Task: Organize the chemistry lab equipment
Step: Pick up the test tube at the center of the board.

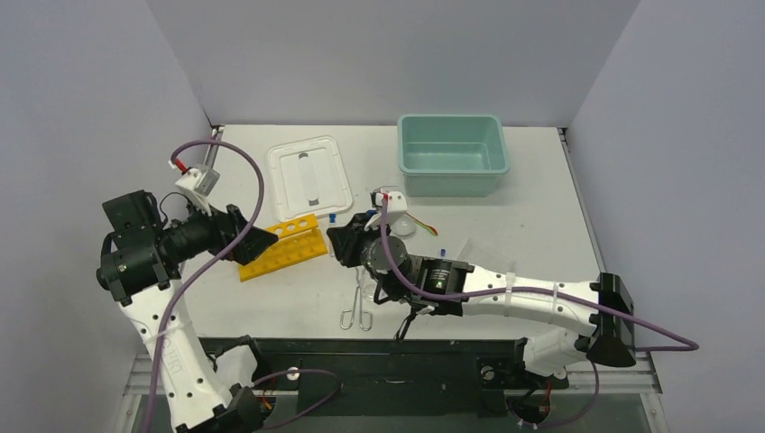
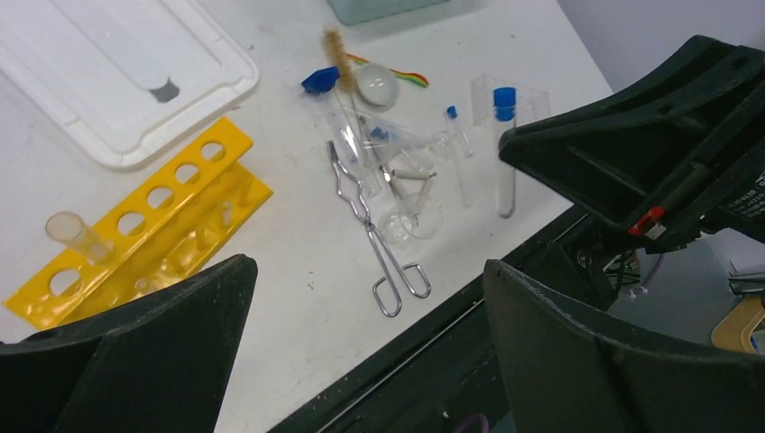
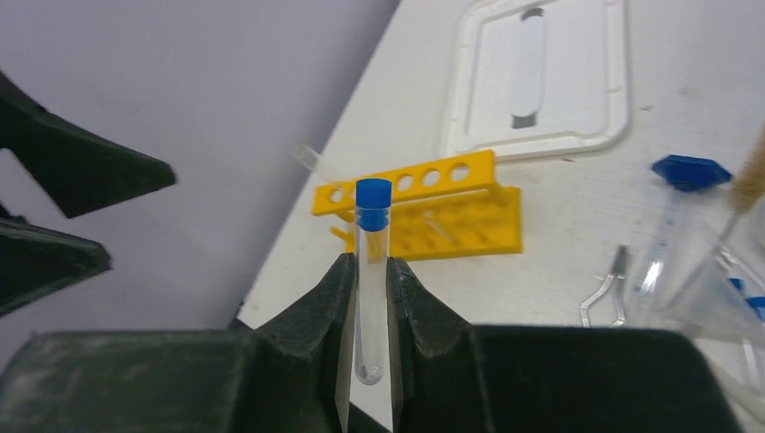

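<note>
Vial [image 3: 373,216]: upright, blue cap up, clenched in right gripper [image 3: 372,275].
Left gripper [image 2: 368,271]: released, jaws wide, beside rack [image 2: 171,225].
Tongs [image 2: 367,225]: flat on table [image 2: 298,271].

The yellow holed rack [image 2: 244,203] lies on the table with 1 clear tube [image 2: 77,236] slanting from its second hole from one end. Near it, metal tongs [image 2: 370,234], a glass beaker [image 2: 412,216], a tan-bristled brush [image 2: 338,54] and a round dish [image 2: 377,86] lie clustered. 1 blue-capped vial [image 3: 372,230] is pinched in the right end effector [image 3: 372,280], cap outward.
</note>
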